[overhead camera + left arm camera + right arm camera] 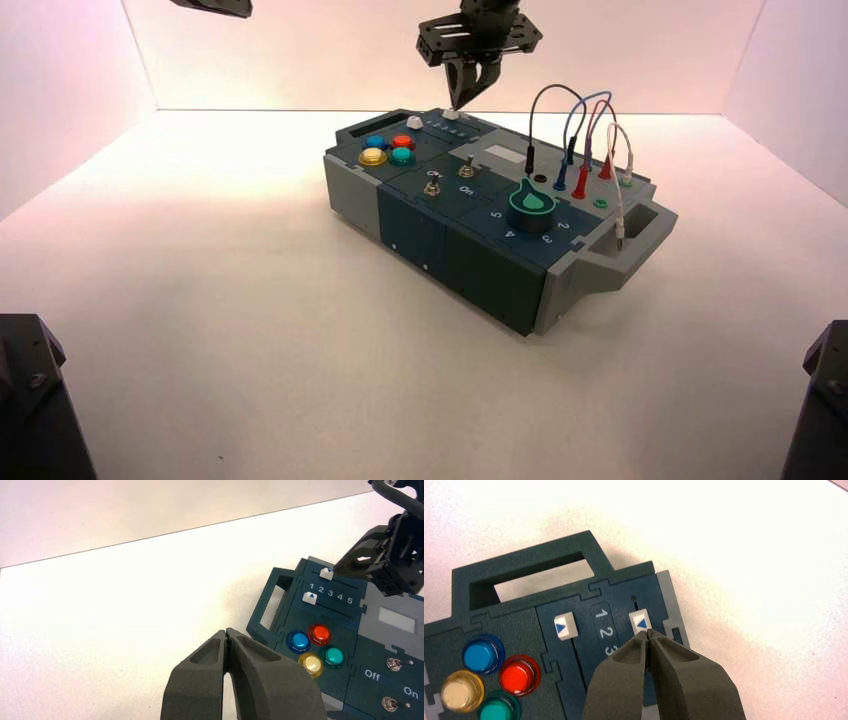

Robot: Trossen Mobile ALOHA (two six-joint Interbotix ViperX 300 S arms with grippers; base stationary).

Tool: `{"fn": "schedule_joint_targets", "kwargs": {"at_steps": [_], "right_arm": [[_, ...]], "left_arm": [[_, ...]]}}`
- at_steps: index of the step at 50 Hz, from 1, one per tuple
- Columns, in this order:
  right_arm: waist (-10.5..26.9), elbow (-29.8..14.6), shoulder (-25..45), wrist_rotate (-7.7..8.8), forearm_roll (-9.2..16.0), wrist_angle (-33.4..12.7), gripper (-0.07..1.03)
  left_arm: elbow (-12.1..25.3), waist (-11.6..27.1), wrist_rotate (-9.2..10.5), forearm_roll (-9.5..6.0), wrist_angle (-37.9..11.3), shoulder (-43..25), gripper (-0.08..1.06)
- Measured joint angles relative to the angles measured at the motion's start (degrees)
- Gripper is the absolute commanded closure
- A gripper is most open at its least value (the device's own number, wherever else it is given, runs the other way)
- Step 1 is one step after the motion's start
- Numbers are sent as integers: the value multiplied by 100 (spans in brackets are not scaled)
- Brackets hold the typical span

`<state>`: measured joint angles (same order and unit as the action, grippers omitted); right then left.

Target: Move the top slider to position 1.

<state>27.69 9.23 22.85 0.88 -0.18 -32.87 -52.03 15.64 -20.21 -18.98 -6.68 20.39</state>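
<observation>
Top slider (640,620), a small white knob on the box's far edge between numerals 1 and 2, has the right gripper (648,636) pinched shut against it, to nudge it toward position 1 (601,613).

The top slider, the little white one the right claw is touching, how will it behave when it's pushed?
The top slider sits in a straight slot, so it will probably glide along it, not roll or tip. It looks small and flat-topped, so the shut right claw might slip off.
</observation>
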Motion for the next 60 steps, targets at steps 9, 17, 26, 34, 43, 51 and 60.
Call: {"fn": "schedule_joint_targets", "kwargs": {"at_steps": [9, 17, 26, 34, 43, 51, 60], "right_arm": [[-9, 18, 0, -9, 0, 0, 98], [-9, 18, 0, 0, 0, 0, 98], [-9, 0, 132, 0, 9, 26, 98], [-9, -141, 281, 0, 18, 26, 98], [-9, -308, 387, -9, 9, -9, 98], [0, -466, 483, 0, 18, -123, 98], [9, -527, 510, 9, 18, -123, 98]], "left_arm": [[0, 0, 0, 0, 0, 0, 101], [0, 0, 0, 0, 0, 0, 101], [0, -9, 0, 0, -9, 9, 101], [0, 0, 0, 0, 0, 0, 101], [0, 0, 0, 0, 0, 0, 101], [0, 0, 0, 0, 0, 9, 101], [-9, -9, 0, 0, 0, 9, 101]]}}
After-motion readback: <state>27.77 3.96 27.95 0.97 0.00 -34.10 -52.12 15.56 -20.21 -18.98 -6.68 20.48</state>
